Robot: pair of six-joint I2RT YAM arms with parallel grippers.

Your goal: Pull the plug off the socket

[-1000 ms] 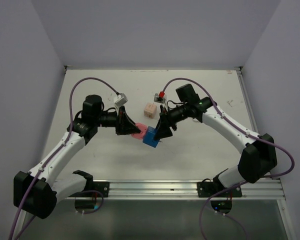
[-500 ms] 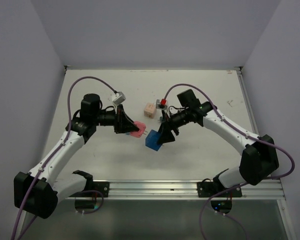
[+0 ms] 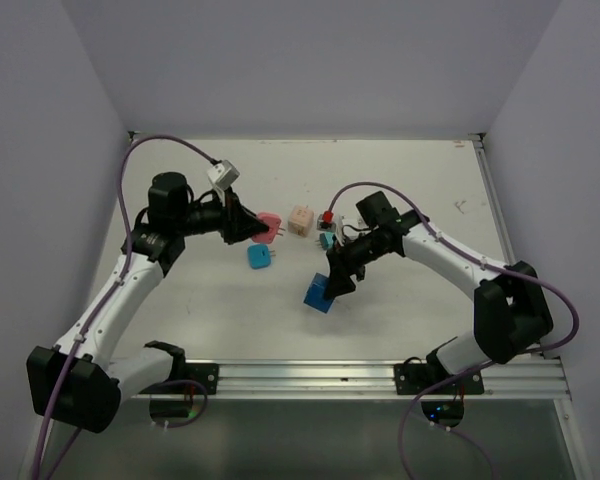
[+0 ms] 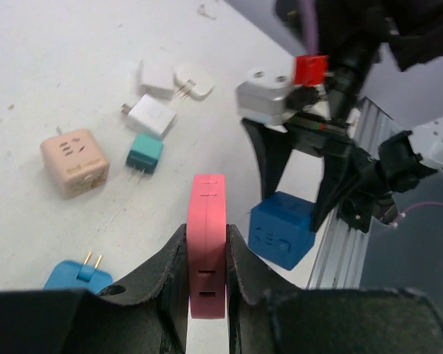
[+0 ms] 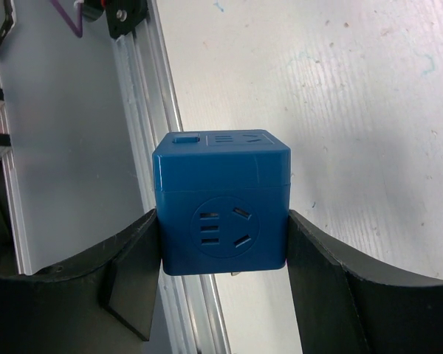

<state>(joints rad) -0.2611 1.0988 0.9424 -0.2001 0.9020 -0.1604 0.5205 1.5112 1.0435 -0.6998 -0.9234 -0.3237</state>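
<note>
Two halves of the job are hanging well apart. The flat pink plastic plug [image 4: 208, 258] is being clenched edge-on in the left jaws, hovering just to the left of the pale peach plastic cube socket [image 3: 300, 220]. The glossy blue plastic cube socket [image 5: 223, 203] is being squeezed by two opposite side faces in the right jaws, nearer the arm bases than the peach cube and slightly to its right. The blue cube is hanging clear of the white tabletop [image 3: 430, 180]. No pin is bridging plug and socket, so the pull itself is looking done, and setting the pieces down is probably what is remaining.

Both pieces are looking like hard, light, smooth moulded plastic: stiff enough not to give under the jaws, but slick enough to twist out of a weak pinch. The plug is handling best by its broad flat faces, well away from the thin metal pins, which are likely to bend if knocked. The blue cube is offering flat parallel sides, leaving its holed face free.

A small teal plastic plug [image 3: 326, 241] is lying just right of the peach cube, and a sky-blue plastic plug [image 3: 260, 257] is lying nearer the bases and to its left.
</note>
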